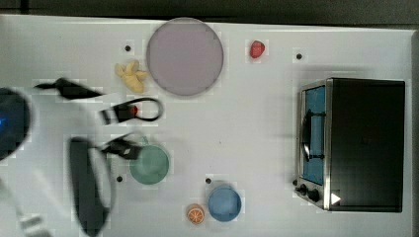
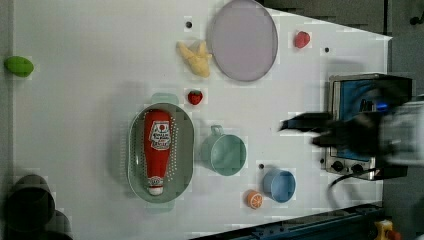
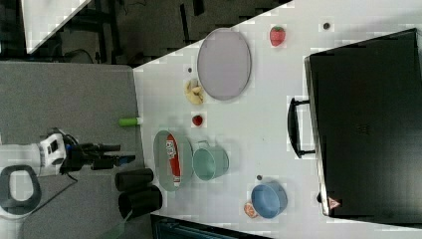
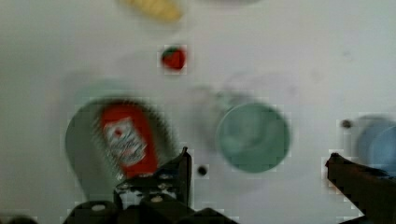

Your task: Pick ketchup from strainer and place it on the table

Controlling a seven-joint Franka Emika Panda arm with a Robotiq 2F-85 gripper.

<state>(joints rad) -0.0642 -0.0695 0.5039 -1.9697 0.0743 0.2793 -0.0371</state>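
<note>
Ketchup point(image 2: 157, 150) lies untouched in the strainer point(image 2: 186, 150), well apart from my released pincer point(image 2: 300, 125); I've everything left to do.

No legible text anywhere. White label on the ketchup point(image 2: 157, 145) carries print — too blurred to read, no brand made out. Small warning-triangle sign on the toaster oven point(image 3: 370, 129), at a front corner near the knobs — symbol inside not readable.
</note>
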